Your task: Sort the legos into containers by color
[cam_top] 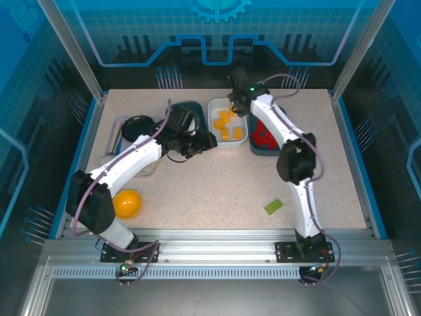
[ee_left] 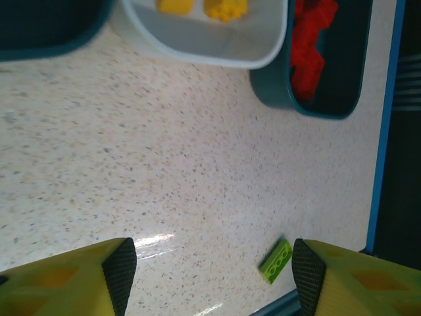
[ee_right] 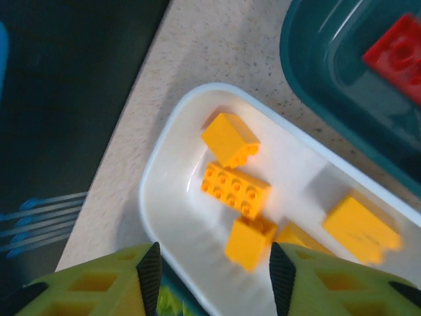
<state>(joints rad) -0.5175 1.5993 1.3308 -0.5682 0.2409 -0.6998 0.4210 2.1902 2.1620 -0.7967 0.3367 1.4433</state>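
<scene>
1. The bench (cam_top: pixel 217 184) has a pale, speckled top, and a thin blue rim (ee_left: pixel 379 155) runs along its edge.
2. A yellow bowl (cam_top: pixel 127 203) sits on the bench at about 8 o'clock from the centre in the top view, near the left edge.
3. A black round dish (cam_top: pixel 136 125) is at about 10 o'clock, well apart from the yellow bowl and partly covered.
4. An aluminium rail (cam_top: pixel 210 242) lies across the near side, at 6 o'clock.
5. Blue wall panels (cam_top: pixel 39 99) stand around the bench; at 12 o'clock one carries a gear drawing (cam_top: pixel 220 8).
</scene>
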